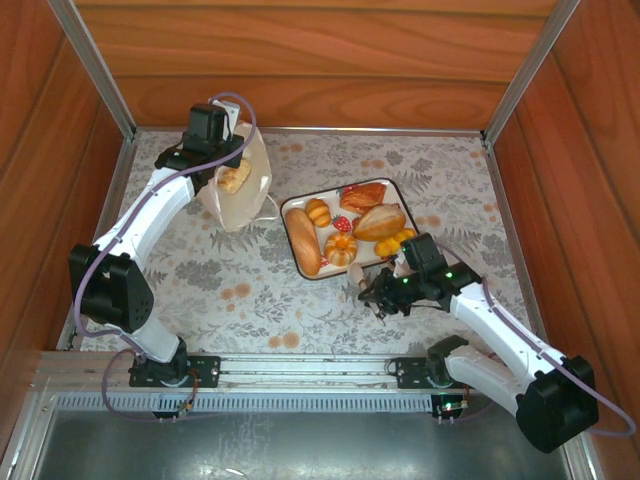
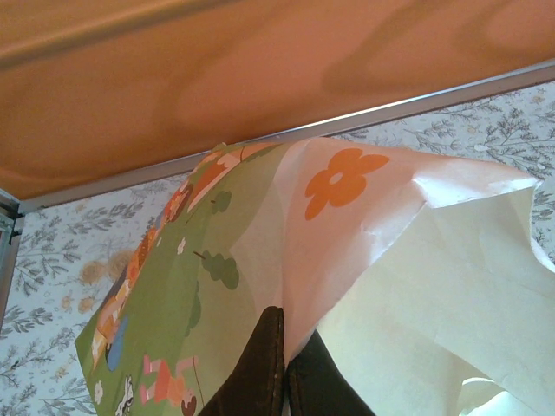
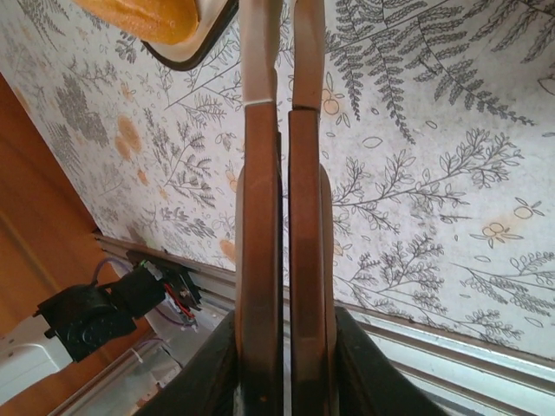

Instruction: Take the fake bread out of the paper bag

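The fake bread we can see left to fetch is one pale piece in the mouth of the paper bag, at the far left of the counter. Several other pieces lie on the strawberry-printed tray in the middle.

Our left tool is closed on the bag's paper rim, with no gap between its fingers. Our right tool is part shut on a pair of tongs, low over the counter just off the tray's near right corner.

To do this step well, we judge that the left should hold the mouth open and steady. The right should open the tongs, cross above the tray without knocking it, and come down into the bag from above. It should close them gently on the bread alone, so that it catches no thin paper.
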